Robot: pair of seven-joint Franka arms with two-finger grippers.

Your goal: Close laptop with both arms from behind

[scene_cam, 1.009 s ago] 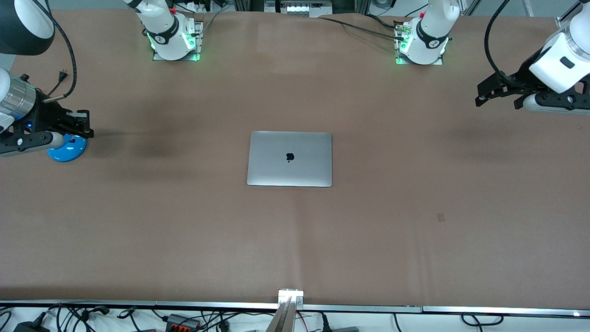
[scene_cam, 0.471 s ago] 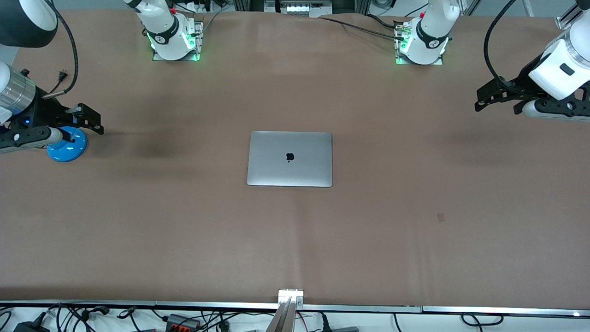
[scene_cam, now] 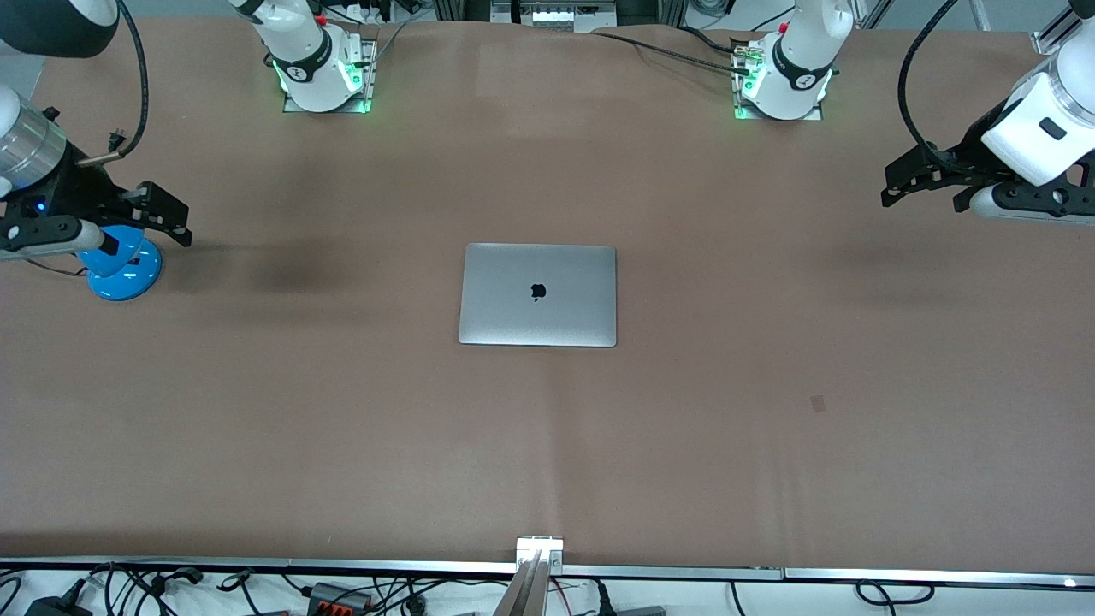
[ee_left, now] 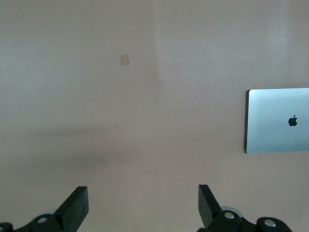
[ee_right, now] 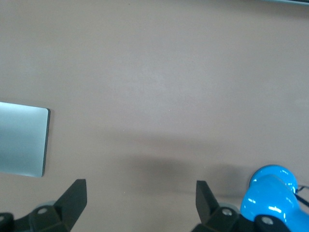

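Observation:
The laptop (scene_cam: pixel 537 295) lies shut and flat in the middle of the table, grey lid up with its black logo showing. It also shows in the left wrist view as the laptop (ee_left: pixel 277 121) and in the right wrist view as the laptop (ee_right: pixel 21 140). My left gripper (scene_cam: pixel 890 185) hangs open over bare table at the left arm's end, well apart from the laptop. Nothing is between the jaws of that left gripper (ee_left: pixel 142 198). My right gripper (scene_cam: pixel 175 221) hangs open at the right arm's end, also empty, as the right gripper (ee_right: pixel 141 193) shows.
A blue round-based object (scene_cam: pixel 127 269) stands on the table under the right hand, partly covered by it, and shows as the blue object (ee_right: pixel 270 195) beside one finger. A small tape mark (scene_cam: pixel 819 403) lies nearer the front camera. Both arm bases (scene_cam: pixel 321 77) stand along the table's edge farthest from the front camera.
The right gripper's fingers have spread from nearly shut to open, and the hand has shifted a little over the blue object. The left hand held almost still.

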